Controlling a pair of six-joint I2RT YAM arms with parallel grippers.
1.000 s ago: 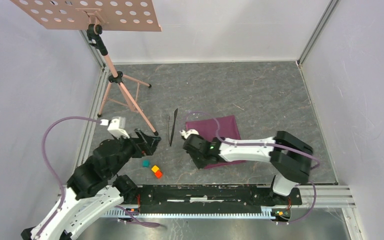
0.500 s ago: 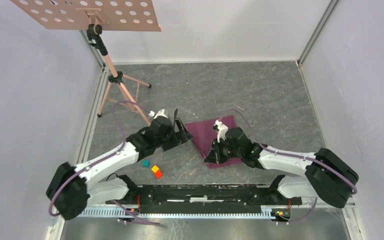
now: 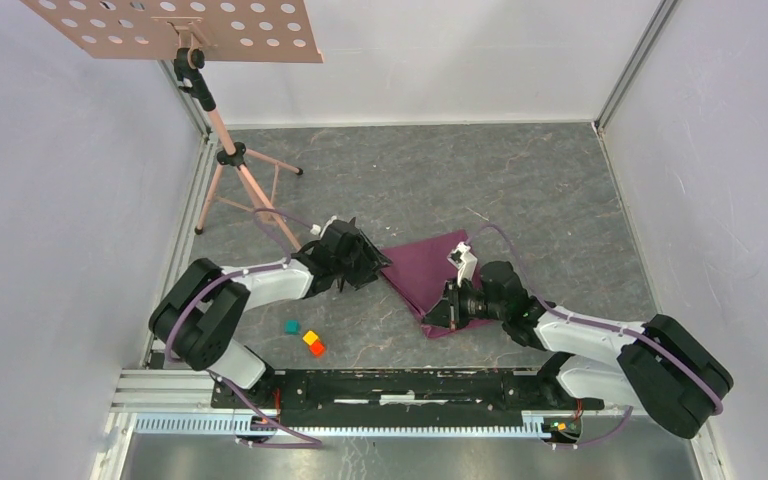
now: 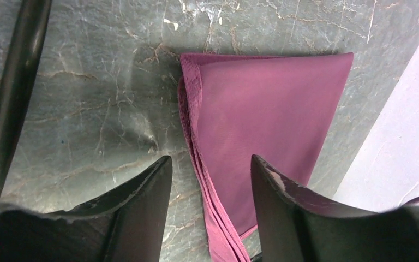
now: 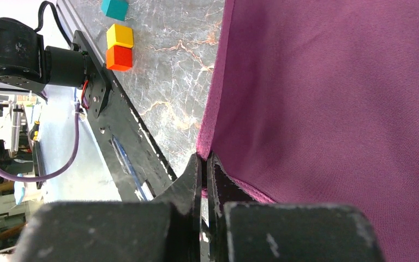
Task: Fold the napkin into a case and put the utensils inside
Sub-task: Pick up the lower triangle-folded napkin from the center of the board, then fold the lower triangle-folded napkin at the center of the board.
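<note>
Two arms work a plum napkin (image 3: 425, 272) at the middle of the marbled desk (image 3: 530, 180). The cloth is already doubled into layers, and its stacked left edge slants from far-left to near-right. The right arm (image 3: 585, 328) lies low across the desk from the right. Its right pincer (image 5: 205, 164) is clenched on the hem at the napkin's near corner (the cloth is nipped between the meeting fingers). The left arm (image 3: 260, 285) reaches in from the left with its wrist tipped down. The left pincer (image 4: 210, 183) is spread wide and grips nothing, its jaws astride the layered left edge with the far-left corner just beyond them. The left arm is the nearer to that corner, so the next fold probably depends on this pincer closing on the edge. A dark utensil handle (image 4: 13, 93) lies just left of it, apart from the cloth, its long axis running near to far (the second piece cannot be made out). Small coloured blocks (image 3: 305, 338) sit near-left of the napkin.
</note>
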